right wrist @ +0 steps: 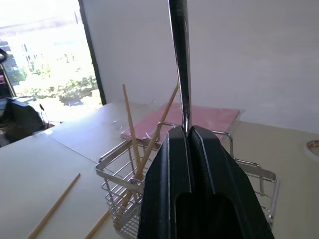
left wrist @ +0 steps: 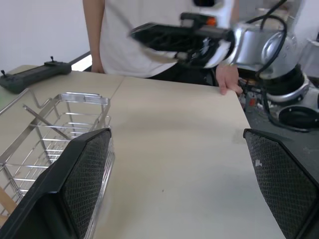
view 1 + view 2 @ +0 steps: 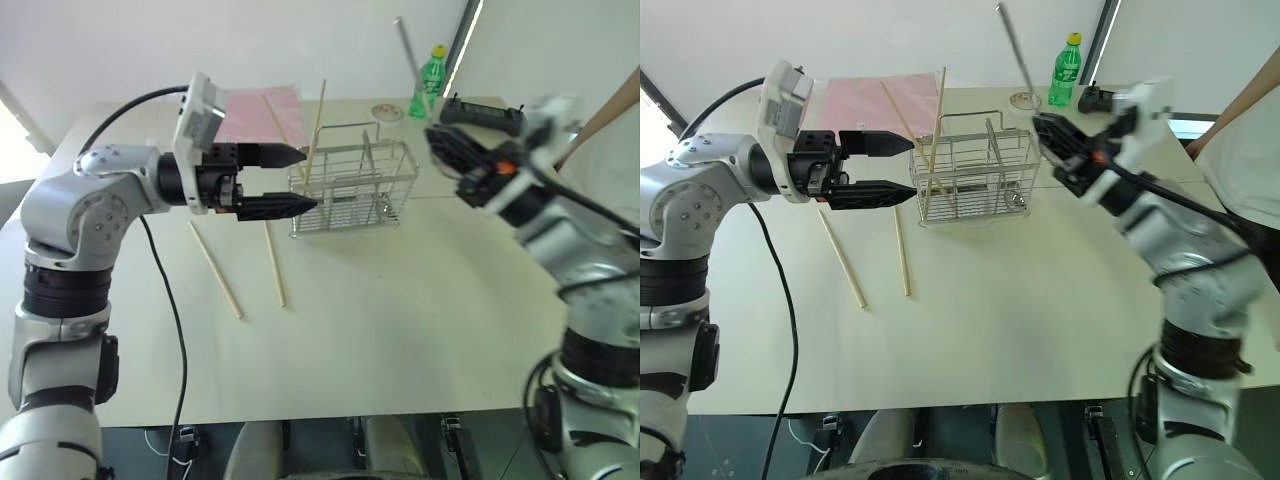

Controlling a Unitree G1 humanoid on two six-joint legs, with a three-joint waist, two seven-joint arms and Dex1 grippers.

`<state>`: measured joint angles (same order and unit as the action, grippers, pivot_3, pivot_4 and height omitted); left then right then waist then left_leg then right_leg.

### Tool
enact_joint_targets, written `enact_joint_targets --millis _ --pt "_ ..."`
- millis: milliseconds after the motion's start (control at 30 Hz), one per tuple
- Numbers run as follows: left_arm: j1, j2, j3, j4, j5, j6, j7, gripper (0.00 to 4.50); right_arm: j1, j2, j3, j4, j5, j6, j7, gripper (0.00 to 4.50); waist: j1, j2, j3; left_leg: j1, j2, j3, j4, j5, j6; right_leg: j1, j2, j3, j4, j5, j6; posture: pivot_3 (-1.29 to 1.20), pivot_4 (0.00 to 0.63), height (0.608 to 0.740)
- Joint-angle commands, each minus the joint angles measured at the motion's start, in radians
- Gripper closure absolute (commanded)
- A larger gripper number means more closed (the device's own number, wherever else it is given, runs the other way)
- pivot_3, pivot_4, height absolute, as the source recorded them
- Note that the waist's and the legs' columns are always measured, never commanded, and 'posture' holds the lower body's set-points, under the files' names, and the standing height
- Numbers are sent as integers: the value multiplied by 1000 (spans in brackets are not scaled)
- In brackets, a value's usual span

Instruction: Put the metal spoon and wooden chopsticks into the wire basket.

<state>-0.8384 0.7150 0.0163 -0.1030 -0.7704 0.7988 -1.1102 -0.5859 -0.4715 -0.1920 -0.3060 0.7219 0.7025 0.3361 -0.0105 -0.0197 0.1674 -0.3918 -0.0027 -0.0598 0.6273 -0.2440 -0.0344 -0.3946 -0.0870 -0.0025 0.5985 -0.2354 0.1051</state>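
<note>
My left end effector [image 3: 902,168]: fingers spread wide, empty, just left of wire basket [image 3: 975,180]. Two wooden chopsticks [image 3: 849,261] flat on bench [image 3: 1020,310], left-front of basket; two more leaning in basket's left compartment. Basket upright near bench's far side. My right end effector [image 1: 187,134]: pressed together, pinching metal spoon [image 3: 1014,45], raised right of basket, handle pointing up.

Right tool [image 3: 445,140] was blurry, metal spoon [image 1: 180,59] cut off at the top edge, person [image 2: 149,35] cut off above the chest
</note>
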Motion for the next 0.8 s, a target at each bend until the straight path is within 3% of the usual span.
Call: enact_joint_targets --millis 33,400,800 --pt "-11 13 40 -37 -7 -1 13 0 -82 53 16 89 -92 -130 -15 4485 0 0 0 0 0 0 0 0 0 0 0 0 0 1 2 0 150 721" --pt "39 24 86 -105 -42 39 77 0 -283 240 67 505 -284 -415 -9 4485 -9 1 0 1 0 -1 -1 0 0 -3 1 0 6 2 3 0 150 721" --pt "39 30 104 -127 -70 57 118 0 -320 306 84 712 -381 -545 24 4485 -10 1 0 1 0 -1 0 0 0 -5 1 1 12 2 3 0 150 721"
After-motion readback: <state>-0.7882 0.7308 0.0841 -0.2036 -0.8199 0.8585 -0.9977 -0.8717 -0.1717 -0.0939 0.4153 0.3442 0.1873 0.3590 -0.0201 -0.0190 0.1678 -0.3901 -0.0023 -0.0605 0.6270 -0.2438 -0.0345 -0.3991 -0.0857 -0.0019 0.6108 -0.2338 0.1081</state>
